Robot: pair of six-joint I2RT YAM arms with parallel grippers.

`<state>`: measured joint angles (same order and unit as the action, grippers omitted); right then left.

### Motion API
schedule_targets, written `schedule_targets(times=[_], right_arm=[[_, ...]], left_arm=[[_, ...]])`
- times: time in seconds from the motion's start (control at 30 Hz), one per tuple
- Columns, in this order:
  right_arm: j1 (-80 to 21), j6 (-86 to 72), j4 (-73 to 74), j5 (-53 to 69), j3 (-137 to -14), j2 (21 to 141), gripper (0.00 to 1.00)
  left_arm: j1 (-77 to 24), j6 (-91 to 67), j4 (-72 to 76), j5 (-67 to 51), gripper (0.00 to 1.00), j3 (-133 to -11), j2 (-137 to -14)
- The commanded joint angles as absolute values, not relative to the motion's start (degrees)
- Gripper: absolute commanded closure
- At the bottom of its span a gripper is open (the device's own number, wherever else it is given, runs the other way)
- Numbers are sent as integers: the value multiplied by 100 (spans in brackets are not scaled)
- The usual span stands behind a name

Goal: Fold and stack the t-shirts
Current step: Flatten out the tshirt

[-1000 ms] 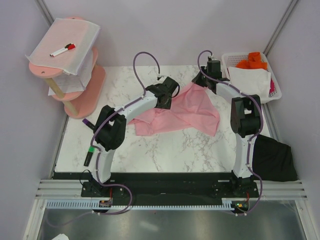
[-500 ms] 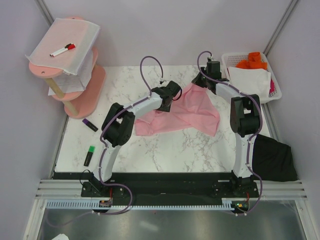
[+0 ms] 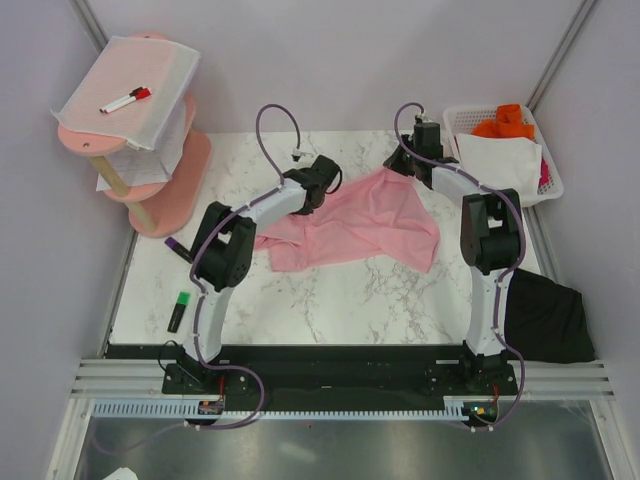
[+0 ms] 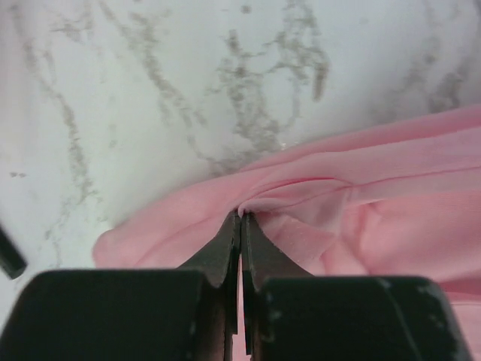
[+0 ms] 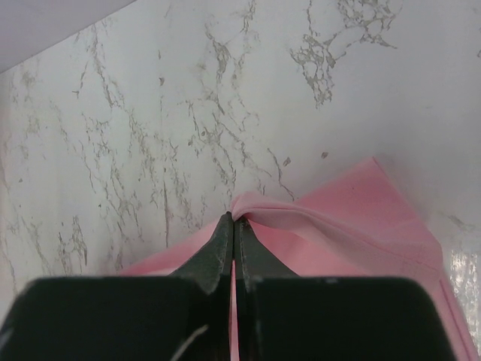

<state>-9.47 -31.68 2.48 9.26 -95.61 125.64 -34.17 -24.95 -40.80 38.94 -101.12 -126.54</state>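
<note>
- Two t-shirts are in view. The pink t-shirt [image 3: 375, 225] lies crumpled and spread out on the far middle of the marble surface [image 3: 320, 300], and we place everything else against it.
- Far to the left of the pink t-shirt stands a pink tiered shelf [image 3: 170, 200]. A white mesh sheet [image 3: 150, 60] is draped over its top, and a red-capped marker [image 3: 126, 99] lies on that sheet.
- Left of the pink t-shirt and nearer the arm bases, a purple marker [image 3: 176, 246] and a green marker [image 3: 179, 311] lie on the surface, apart from each other. The left arm partly covers the purple one.
- At the pink t-shirt's far left edge, the left gripper [image 4: 241, 216] is closed, and we see a fold of the pink cloth pinched between its tips.
- At the pink t-shirt's far right corner, the right gripper [image 5: 233, 218] is likewise closed on a small raised pinch of the cloth.
- Right of the pink t-shirt and further back, a white basket [image 3: 540, 198] holds an orange cloth [image 3: 505, 122] and a white cloth [image 3: 500, 155].
- Right of the pink t-shirt and nearer the arm bases, the black t-shirt [image 3: 545, 315] lies bunched at the surface's right edge, just beside the right arm and well apart from the pink one.
</note>
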Motion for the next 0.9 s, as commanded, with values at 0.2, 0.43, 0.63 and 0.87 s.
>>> schedule_targets(times=[0.2, 0.43, 0.63, 0.87], right_arm=[[-940, -2901, 167, 923, -8966, 10795, 100], [-1010, -2549, 412, 668, -8351, 8846, 100], [-1151, -2347, 694, 554, -7920, 7220, 100], [-1178, -2356, 923, 589, -7357, 5363, 100]], left_arm=[[-3155, -2426, -4061, 4886, 98, -9510, -10039], [-3146, -2162, -4052, 5001, 98, -9440, -8799], [-3164, -2066, -3955, 4808, 98, -8957, -7448], [-3190, -1776, -3902, 4509, 98, -8561, -5864]])
